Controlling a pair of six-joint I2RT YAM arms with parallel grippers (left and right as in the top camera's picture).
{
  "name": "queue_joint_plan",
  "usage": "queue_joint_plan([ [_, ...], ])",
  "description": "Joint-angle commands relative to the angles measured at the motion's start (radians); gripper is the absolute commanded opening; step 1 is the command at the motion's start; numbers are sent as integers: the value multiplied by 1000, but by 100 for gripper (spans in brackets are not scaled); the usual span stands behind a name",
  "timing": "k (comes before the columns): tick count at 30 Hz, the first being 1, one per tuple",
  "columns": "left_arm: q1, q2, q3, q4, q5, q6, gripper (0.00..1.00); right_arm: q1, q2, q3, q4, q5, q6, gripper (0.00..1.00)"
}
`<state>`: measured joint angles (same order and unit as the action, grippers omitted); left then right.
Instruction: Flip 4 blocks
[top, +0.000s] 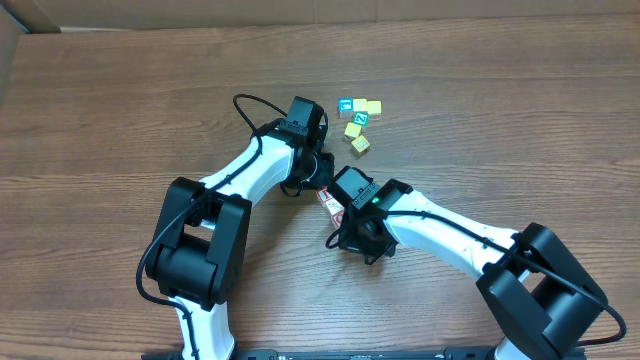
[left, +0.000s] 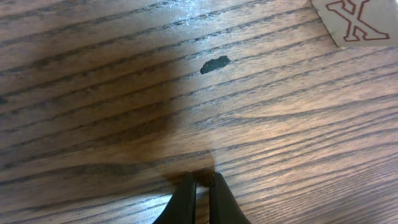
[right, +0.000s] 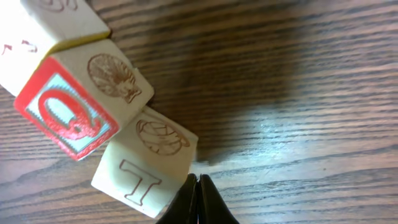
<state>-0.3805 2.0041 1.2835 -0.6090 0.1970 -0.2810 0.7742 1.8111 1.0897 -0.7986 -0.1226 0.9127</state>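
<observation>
Though overhead shows some blocks (right: 112, 81) only partly, right wrist reveals three; left pincer (left: 202, 182), right pincer (right: 198, 182) clenched empty.

Closed left pincer (left: 202, 182), block (left: 359, 22) well apart

Nearer the wood-grain desk's (top: 520, 90) far edge, about midway between its side edges, a blue-faced cube (top: 346, 105) sits in a row with a yellow cube (top: 373, 106), a green-faced cube (top: 361, 118) just nearward, and a lone yellow cube (top: 360, 144) nearest.
</observation>
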Motion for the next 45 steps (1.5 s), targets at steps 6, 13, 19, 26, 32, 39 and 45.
queue_joint_plan([
  [6,-13,35,-14,-7,-14,19,4,-26,-47,83,-87,77,-79,4],
  [13,-13,35,-14,-7,-13,19,4,-72,-47,83,-80,-122,-58,4],
  [19,-13,35,-14,-11,-13,19,4,-22,-46,29,-67,-126,84,4],
  [26,-13,35,-14,-11,-13,19,4,45,-46,26,-29,-60,116,4],
  [32,-13,35,-14,-11,-13,19,4,102,-46,26,49,18,33,4],
  [39,-13,35,-14,-6,-13,19,4,173,-46,26,169,84,-309,4],
  [45,-13,35,-14,-7,-13,19,4,198,-48,29,157,183,-306,4],
])
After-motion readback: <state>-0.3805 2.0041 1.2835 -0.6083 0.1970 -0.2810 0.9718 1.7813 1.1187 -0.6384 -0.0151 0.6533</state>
